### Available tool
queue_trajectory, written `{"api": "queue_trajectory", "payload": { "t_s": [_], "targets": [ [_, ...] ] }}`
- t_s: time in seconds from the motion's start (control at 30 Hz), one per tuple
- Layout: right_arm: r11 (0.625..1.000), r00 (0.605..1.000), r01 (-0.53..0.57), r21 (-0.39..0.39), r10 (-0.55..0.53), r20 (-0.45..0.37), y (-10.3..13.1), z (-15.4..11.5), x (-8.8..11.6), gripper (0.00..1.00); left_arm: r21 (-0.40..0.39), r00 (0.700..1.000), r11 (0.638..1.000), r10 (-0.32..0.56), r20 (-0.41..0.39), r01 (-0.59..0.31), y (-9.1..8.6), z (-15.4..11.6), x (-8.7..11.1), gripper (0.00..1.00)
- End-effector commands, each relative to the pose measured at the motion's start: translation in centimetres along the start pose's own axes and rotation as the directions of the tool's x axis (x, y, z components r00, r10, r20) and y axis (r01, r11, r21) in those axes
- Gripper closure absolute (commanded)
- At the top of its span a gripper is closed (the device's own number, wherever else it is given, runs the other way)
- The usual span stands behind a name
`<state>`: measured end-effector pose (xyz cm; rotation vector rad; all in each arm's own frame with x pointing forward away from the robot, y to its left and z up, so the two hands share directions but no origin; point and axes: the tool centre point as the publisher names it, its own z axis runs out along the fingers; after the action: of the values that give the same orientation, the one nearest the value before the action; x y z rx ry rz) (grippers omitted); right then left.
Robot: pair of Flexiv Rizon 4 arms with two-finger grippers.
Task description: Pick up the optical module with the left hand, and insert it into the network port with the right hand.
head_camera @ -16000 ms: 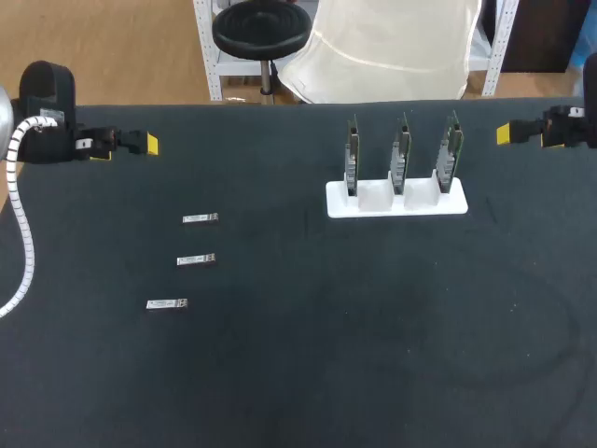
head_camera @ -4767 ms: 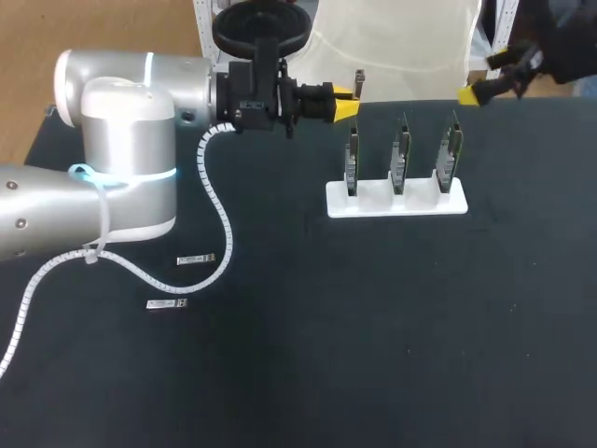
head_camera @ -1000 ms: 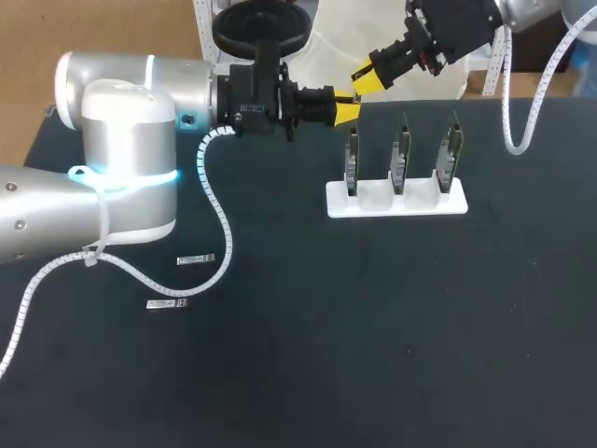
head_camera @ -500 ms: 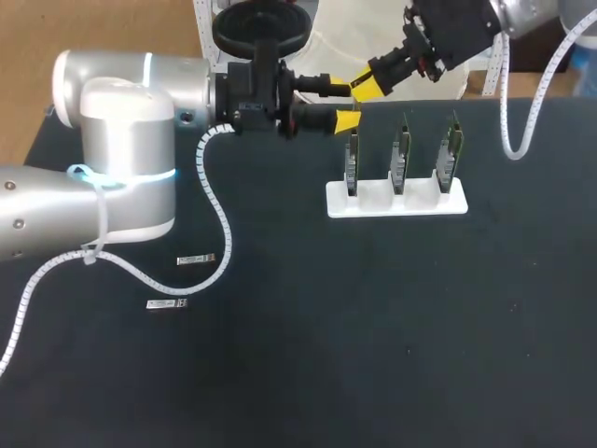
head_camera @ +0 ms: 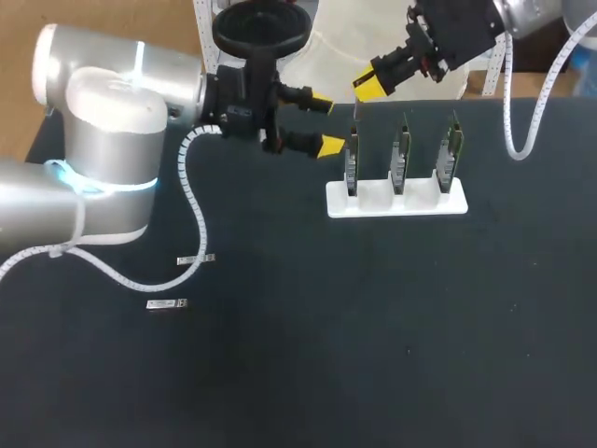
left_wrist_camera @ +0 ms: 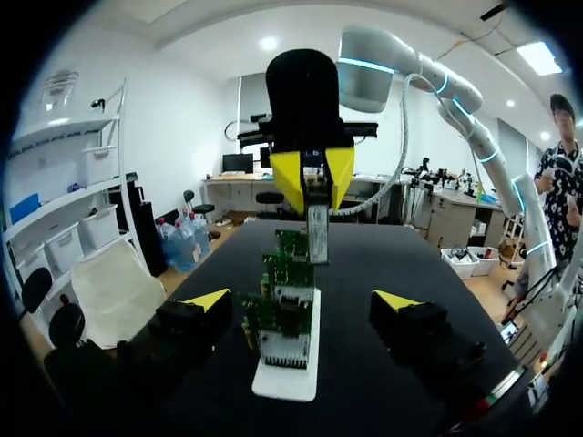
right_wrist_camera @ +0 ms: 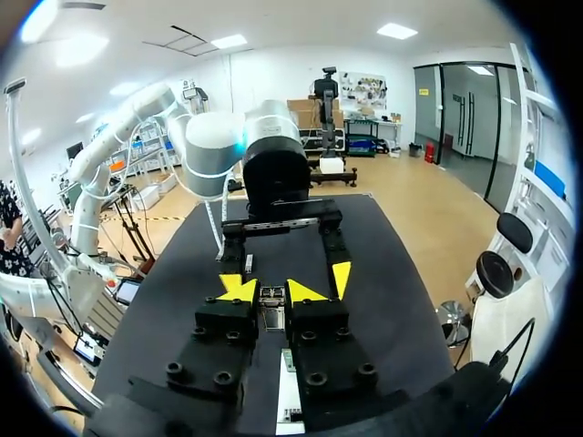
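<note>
Handover looked done: my left gripper (head_camera: 326,122) stood spread and empty; right gripper (head_camera: 367,89) pinched the module (head_camera: 355,112) just above the cards (head_camera: 352,163); next I judged it needed lowering squarely into a port.

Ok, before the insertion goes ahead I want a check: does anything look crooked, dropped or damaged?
Nothing stands out. The three cards stand upright in the white holder, two spare modules lie flat on the table, and the optical module hangs straight down from the right gripper, above the cards.
</note>
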<state>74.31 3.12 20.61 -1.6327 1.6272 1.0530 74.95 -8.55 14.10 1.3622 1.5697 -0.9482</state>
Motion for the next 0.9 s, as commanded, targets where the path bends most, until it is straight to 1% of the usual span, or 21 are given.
{"api": "queue_trajectory", "payload": {
  "t_s": [0.03,0.13,0.27,0.4,0.43,0.53,0.9],
  "targets": [
    [1.000,1.000,0.002,0.004,-0.002,0.003,0.1,0.0,0.1,1.00,-0.002,0.998,1.000,-0.023,-0.056,0.022,0.1,-0.3,0.5,0.00],
    [1.000,1.000,0.001,0.006,-0.001,0.002,0.1,-0.1,0.1,1.00,0.006,0.995,1.000,-0.027,-0.093,0.027,0.4,-0.2,0.8,0.00],
    [1.000,1.000,-0.001,0.009,0.001,0.004,0.1,-0.1,0.2,1.00,0.020,0.984,1.000,0.012,-0.179,-0.009,0.3,0.7,1.0,0.00],
    [1.000,1.000,-0.001,0.016,0.001,0.003,0.2,-0.3,0.3,1.00,0.047,0.974,0.999,0.037,-0.223,-0.027,-0.1,1.6,1.2,0.00],
    [1.000,1.000,-0.001,0.018,0.001,0.002,0.2,-0.3,0.3,1.00,0.068,0.973,0.997,0.042,-0.226,-0.027,-0.2,1.8,1.4,0.00],
    [1.000,1.000,0.000,0.021,0.000,0.000,0.2,-0.3,0.3,1.00,0.073,0.975,0.997,0.021,-0.221,-0.005,-0.4,2.0,1.7,0.00],
    [1.000,1.000,0.004,0.020,-0.004,-0.004,0.3,-0.3,0.3,1.00,0.044,0.973,0.999,-0.010,-0.233,0.021,-0.2,1.4,2.6,0.00]
  ]
}}
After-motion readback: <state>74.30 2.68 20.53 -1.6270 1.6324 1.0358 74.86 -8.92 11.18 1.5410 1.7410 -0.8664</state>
